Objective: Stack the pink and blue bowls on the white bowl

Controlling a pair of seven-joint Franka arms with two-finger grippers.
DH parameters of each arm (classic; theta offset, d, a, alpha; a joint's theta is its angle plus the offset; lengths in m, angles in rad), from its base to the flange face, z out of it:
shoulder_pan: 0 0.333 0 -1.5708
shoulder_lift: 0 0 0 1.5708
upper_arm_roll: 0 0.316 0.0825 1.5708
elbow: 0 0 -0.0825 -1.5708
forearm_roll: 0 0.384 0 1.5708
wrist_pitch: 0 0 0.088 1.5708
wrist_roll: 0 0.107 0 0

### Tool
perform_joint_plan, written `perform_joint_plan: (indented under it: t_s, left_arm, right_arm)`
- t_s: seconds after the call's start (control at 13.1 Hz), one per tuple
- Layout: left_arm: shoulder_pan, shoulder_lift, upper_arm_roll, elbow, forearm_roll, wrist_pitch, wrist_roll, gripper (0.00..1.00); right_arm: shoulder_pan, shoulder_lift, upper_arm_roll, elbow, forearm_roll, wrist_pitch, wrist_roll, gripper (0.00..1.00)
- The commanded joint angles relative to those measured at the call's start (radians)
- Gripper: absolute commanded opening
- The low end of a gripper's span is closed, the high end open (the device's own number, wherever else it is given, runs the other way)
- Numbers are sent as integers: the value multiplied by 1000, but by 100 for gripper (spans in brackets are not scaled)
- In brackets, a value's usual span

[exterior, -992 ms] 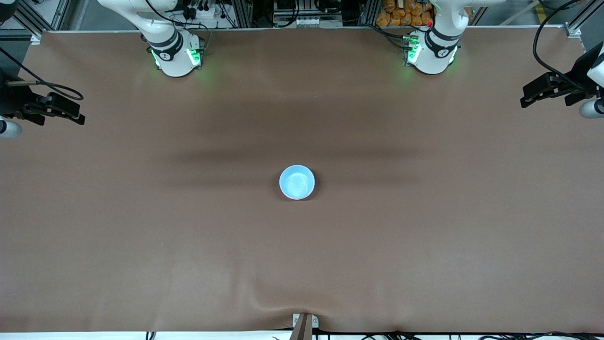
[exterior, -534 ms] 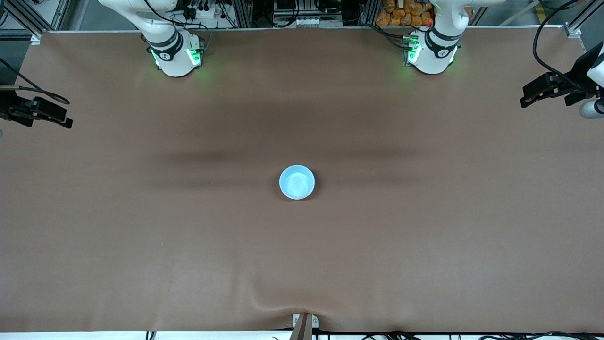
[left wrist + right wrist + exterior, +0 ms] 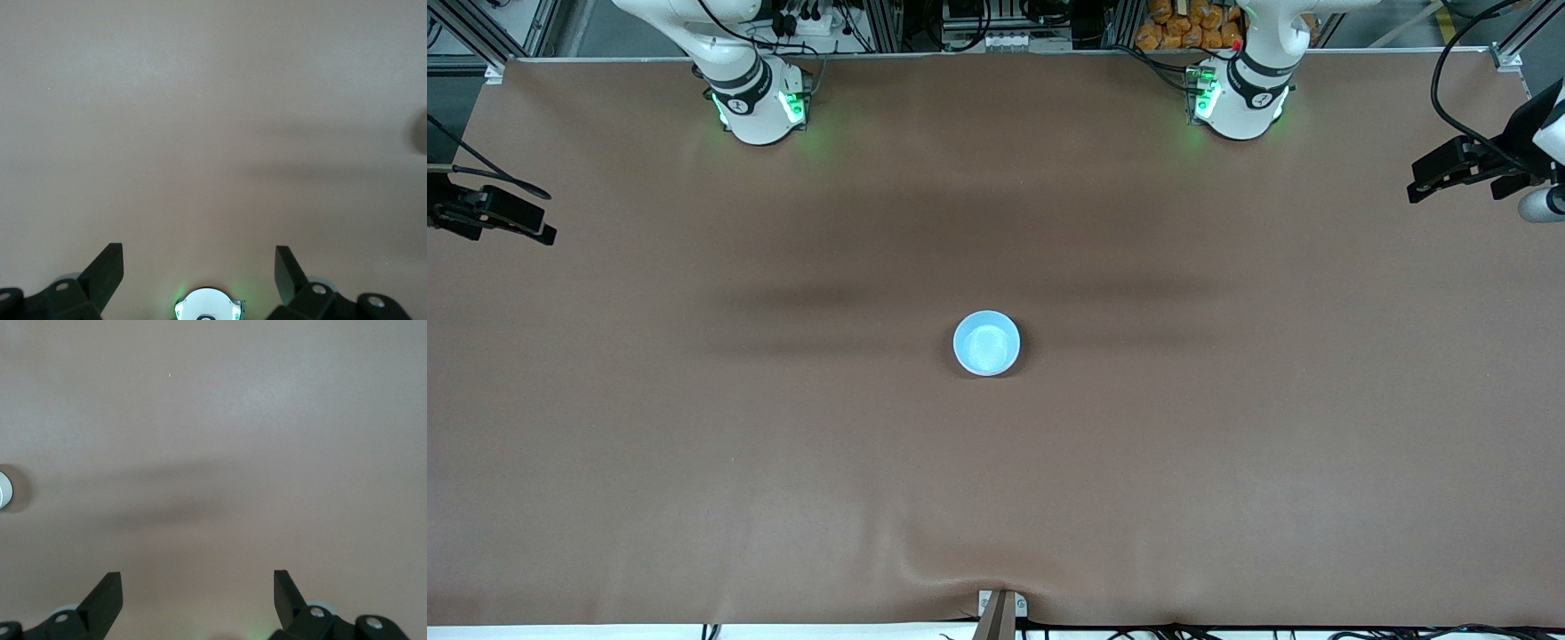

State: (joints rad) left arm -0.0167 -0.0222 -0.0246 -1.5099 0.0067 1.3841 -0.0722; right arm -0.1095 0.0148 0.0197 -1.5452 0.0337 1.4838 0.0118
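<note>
One small round glossy light blue bowl (image 3: 986,343), mid-tabletop (image 3: 1227,427); left hand (image 3: 199,272) and right hand (image 3: 197,593) wide apart, empty, over tabletop ends.

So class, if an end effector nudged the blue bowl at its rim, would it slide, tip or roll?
The blue bowl sits upright, low and wide, so it would probably slide rather than tip. The brown table cover looks smooth and flat, which may help it slide. Its glossy surface suggests a slippery rim. Tipped onto its round rim, it could roll.
</note>
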Motion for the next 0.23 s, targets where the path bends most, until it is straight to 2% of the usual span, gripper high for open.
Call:
perform_joint_plan:
  t_s: [0.0,0.15]
  left_arm:
    - [3,-1,0,3,-13,1,20,100]
    - [3,-1,0,3,-13,1,20,100]
  right_arm:
    - [-19,14,13,34,-9,-10,16,100]
    - [-21,14,13,34,-9,-10,16,100]
